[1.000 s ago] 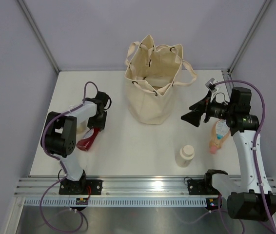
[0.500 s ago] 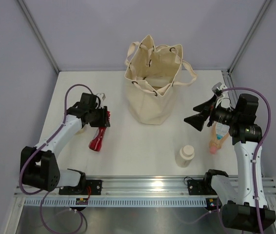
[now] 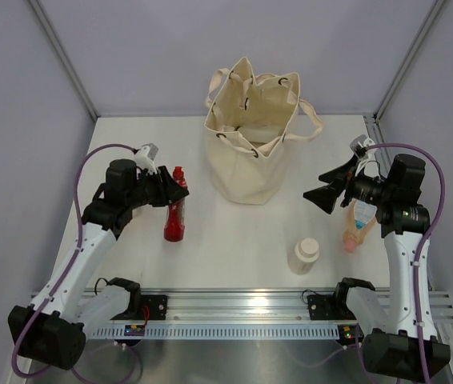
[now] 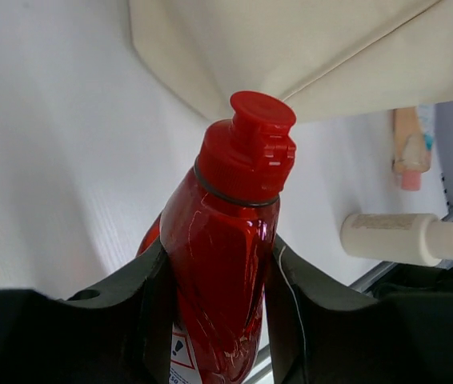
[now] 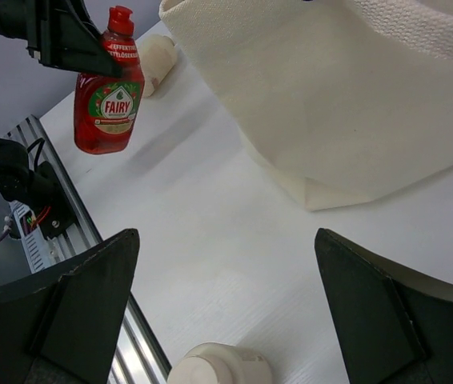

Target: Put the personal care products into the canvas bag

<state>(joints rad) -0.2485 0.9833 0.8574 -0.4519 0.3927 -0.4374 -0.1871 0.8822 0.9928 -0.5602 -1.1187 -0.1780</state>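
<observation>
My left gripper [image 3: 170, 194] is shut on a red flat bottle [image 3: 176, 212] and holds it upright above the table, left of the canvas bag [image 3: 250, 136]. In the left wrist view the red bottle [image 4: 226, 240] sits between both fingers, its cap toward the bag [image 4: 290, 48]. My right gripper [image 3: 322, 194] is open and empty, right of the bag, above the table. A cream squat bottle [image 3: 304, 255] stands near the front. A clear bottle with pink [image 3: 359, 224] lies under my right arm. The right wrist view shows the red bottle [image 5: 108, 100] and the cream bottle [image 5: 218, 366].
The bag stands open at the back middle, its handles [image 3: 310, 128] drooping to the sides. Another cream bottle [image 5: 156, 58] lies on the table behind the red bottle. A metal rail [image 3: 234, 302] runs along the near edge. Walls enclose the table on three sides.
My left gripper lifted the red bottle off the table, turned it upright and carried it right, toward the bag. My right gripper shifted slightly right early on, then stayed still.
</observation>
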